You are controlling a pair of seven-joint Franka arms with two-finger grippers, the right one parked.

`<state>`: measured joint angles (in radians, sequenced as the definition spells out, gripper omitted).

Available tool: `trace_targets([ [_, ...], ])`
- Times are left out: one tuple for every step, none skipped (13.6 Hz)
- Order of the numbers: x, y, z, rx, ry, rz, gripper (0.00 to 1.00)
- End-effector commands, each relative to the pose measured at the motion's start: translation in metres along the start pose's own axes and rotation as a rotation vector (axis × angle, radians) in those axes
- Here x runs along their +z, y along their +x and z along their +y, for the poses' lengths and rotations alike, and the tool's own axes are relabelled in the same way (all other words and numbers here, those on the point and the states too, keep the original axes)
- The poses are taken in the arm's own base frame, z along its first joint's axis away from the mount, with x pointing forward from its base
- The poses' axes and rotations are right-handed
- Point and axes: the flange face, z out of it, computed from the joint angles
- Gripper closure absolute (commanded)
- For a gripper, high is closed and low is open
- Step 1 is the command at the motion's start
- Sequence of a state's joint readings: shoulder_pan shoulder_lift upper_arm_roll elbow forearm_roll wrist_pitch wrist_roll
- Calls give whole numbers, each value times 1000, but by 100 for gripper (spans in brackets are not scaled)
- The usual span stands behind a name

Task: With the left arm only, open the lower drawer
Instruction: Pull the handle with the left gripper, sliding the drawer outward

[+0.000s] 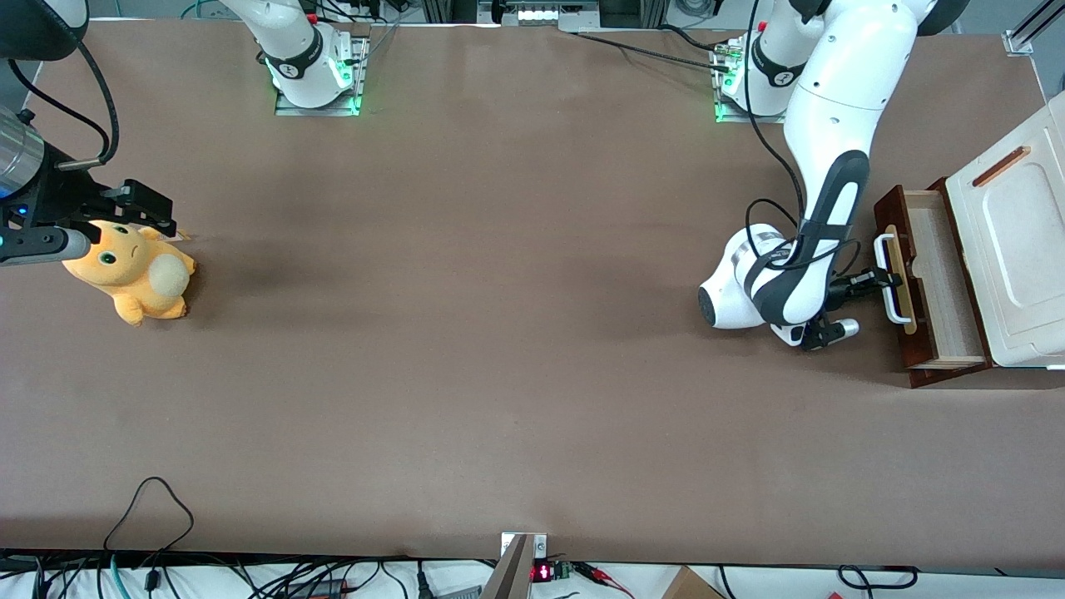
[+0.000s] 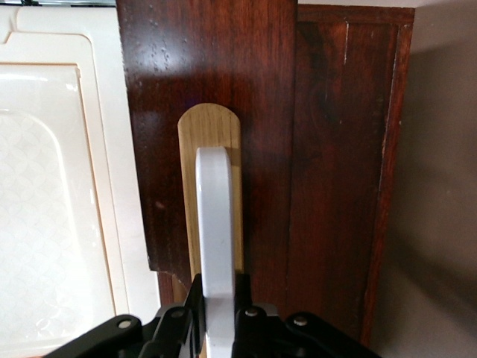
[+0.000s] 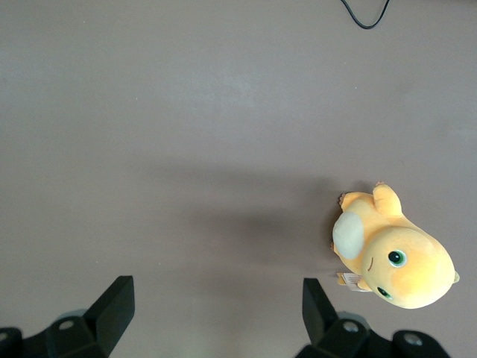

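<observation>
Glossy dark wood on lower drawer (image 2: 216,82); smooth white plastic handle (image 2: 216,224) clamped in matt black gripper (image 2: 218,328); matt brown table (image 1: 499,333).

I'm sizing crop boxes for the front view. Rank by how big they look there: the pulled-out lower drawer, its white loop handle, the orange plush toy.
1. Lower drawer, largest.
2. Orange plush toy.
3. White loop handle, smallest; the left arm's hand is at it, shut on it.
</observation>
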<state>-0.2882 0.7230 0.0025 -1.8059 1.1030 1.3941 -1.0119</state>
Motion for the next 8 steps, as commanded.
trace_targets([
  [-60, -50, 2, 6, 3, -75, 82],
  [-62, -51, 2, 9, 5, -72, 82],
  [-62, -51, 2, 9, 12, -76, 82],
  [-63, -51, 1, 6, 13, -75, 82],
  [-65, -53, 2, 10, 10, -73, 82],
  [-65, -53, 2, 10, 10, -73, 82],
  [-64, -52, 2, 10, 9, -72, 82],
  [-63, -51, 2, 10, 7, -72, 82],
])
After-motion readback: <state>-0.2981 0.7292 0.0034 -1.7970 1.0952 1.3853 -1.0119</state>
